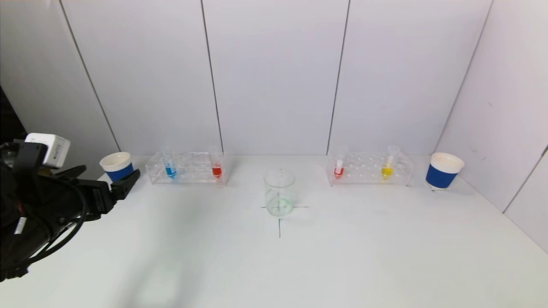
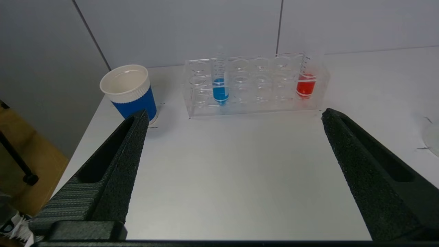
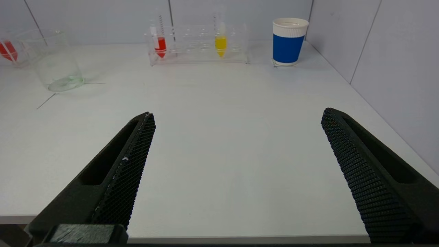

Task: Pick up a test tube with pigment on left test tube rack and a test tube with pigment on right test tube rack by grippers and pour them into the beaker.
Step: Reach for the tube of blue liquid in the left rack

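Observation:
The clear left test tube rack (image 1: 186, 167) (image 2: 255, 85) holds a blue-pigment tube (image 1: 170, 170) (image 2: 220, 85) and a red-pigment tube (image 1: 216, 170) (image 2: 306, 83). On the right, a second rack (image 1: 370, 169) (image 3: 199, 43) carries a red tube (image 1: 338, 169) (image 3: 160, 44) and a yellow tube (image 1: 387, 169) (image 3: 221, 44). Between them stands the glass beaker (image 1: 279, 192) (image 3: 56, 61), upright. My left gripper (image 1: 126, 182) (image 2: 233, 116) hovers open and empty at the table's left edge, short of its rack. My right gripper (image 3: 236, 115), out of the head view, is open and empty over the near edge.
One blue and white paper cup (image 1: 117, 166) (image 2: 130, 91) stands left of the left rack, close to my left fingertip. Another cup (image 1: 443, 170) (image 3: 288, 41) stands right of the right rack by the side wall. Black cross marks lie under the beaker.

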Available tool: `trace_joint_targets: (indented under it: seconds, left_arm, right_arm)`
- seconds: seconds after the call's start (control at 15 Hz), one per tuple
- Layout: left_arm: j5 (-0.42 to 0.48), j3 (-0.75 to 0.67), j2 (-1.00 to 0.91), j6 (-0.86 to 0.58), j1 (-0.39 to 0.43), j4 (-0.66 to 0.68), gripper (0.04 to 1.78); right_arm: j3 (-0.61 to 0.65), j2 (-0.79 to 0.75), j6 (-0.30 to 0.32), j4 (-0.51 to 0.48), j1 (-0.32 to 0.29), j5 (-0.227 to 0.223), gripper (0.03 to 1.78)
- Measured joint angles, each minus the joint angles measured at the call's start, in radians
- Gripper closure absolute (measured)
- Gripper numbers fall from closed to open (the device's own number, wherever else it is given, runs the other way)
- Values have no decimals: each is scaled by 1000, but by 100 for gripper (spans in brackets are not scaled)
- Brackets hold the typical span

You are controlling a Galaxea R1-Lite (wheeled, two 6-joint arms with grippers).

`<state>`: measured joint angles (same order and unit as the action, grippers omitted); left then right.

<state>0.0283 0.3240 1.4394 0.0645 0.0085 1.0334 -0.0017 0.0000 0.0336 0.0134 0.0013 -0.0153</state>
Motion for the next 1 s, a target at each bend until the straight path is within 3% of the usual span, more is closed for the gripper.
trace_joint_targets:
  seconds: [0.2,0.33,0.6,1.0]
  left_arm:
    - [7,-14,238,-7,11,319,6]
    - [5,8,380,-12,15,446,6]
    - [4,109,574,-13,24,486,6]
    - [7,269,714,-6,25,488,6]
  right_arm:
    - [0,0,0,0,0,0,5]
    - [0,0,0,0,0,0,5]
    - [0,0,0,0,0,0,5]
    - [0,0,0,0,0,0,5]
